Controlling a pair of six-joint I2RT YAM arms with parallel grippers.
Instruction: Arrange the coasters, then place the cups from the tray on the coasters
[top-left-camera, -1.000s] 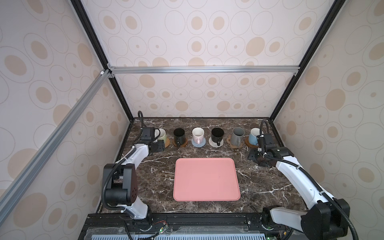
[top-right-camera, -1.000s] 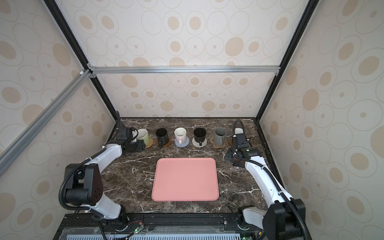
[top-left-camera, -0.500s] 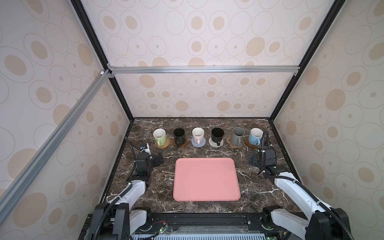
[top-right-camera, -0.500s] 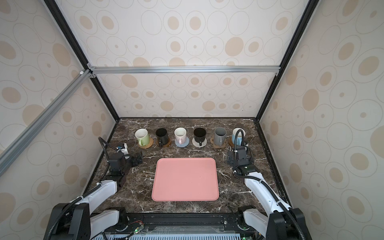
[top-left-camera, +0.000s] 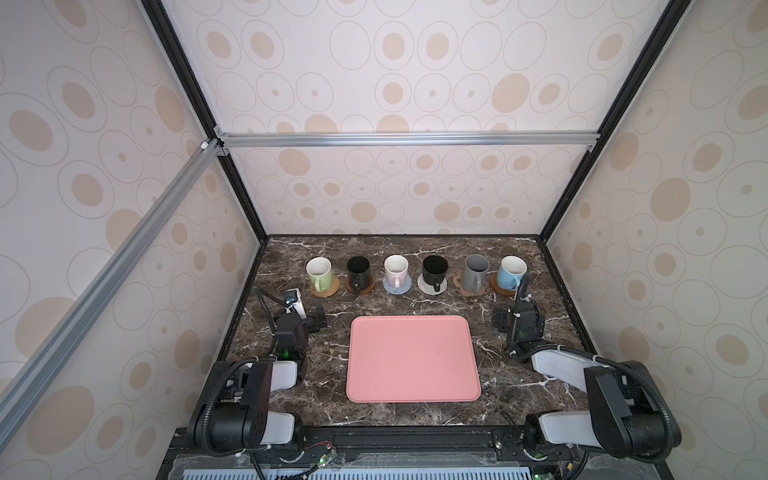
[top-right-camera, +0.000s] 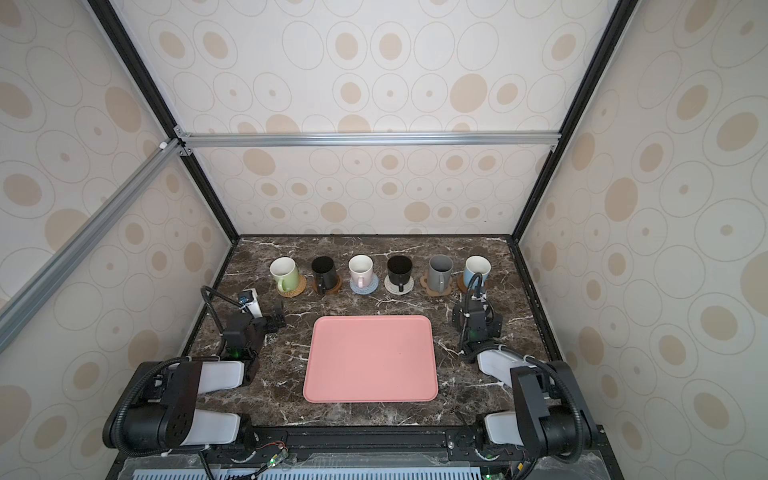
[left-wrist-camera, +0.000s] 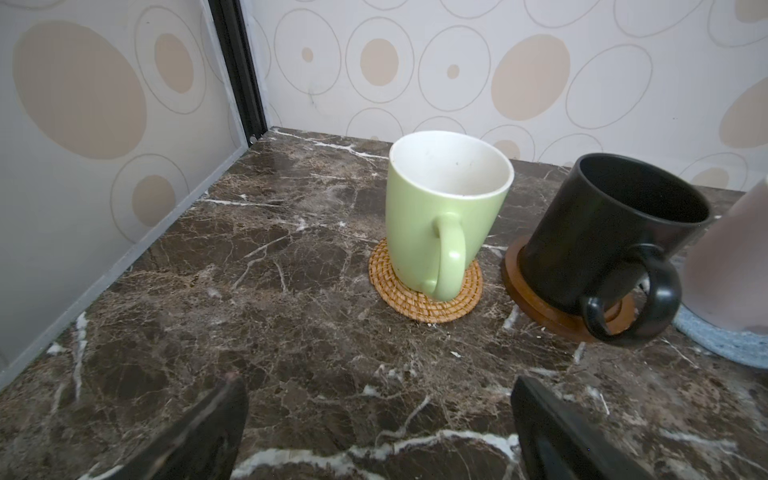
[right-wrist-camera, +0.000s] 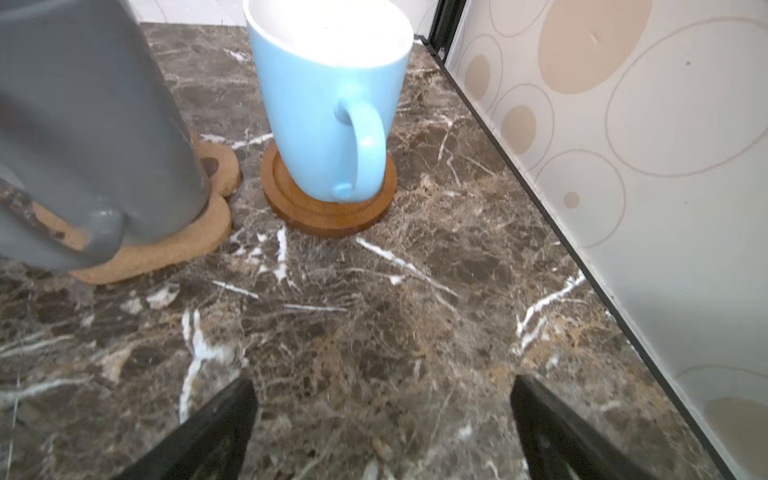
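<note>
Six cups stand in a row at the back, each on a coaster: the green cup (top-left-camera: 319, 272) (left-wrist-camera: 440, 208) on the rattan coaster (left-wrist-camera: 419, 303), a black cup (top-left-camera: 358, 270), the pink cup (top-left-camera: 395, 270), a second black cup (top-left-camera: 435, 270), the grey cup (top-left-camera: 475, 272) on the paw coaster (right-wrist-camera: 174, 245), and the blue cup (top-left-camera: 511, 272) (right-wrist-camera: 328, 108) on a brown coaster (right-wrist-camera: 328, 212). The pink tray (top-left-camera: 413, 359) lies bare in the middle. My left gripper (top-left-camera: 308, 312) (left-wrist-camera: 378, 399) is open, short of the green cup. My right gripper (top-left-camera: 518, 316) (right-wrist-camera: 382, 399) is open, short of the blue cup.
The enclosure's side walls (left-wrist-camera: 104, 174) (right-wrist-camera: 623, 166) run close beside the end cups. Both arms are folded low at the front corners, left (top-left-camera: 249, 382) and right (top-left-camera: 598, 374). Dark marble tabletop (top-left-camera: 415, 301) separates the tray from the cup row.
Both grippers have let go of the end cups, green on the left and blue on the right. Both arms have drawn back toward the front and folded down.
</note>
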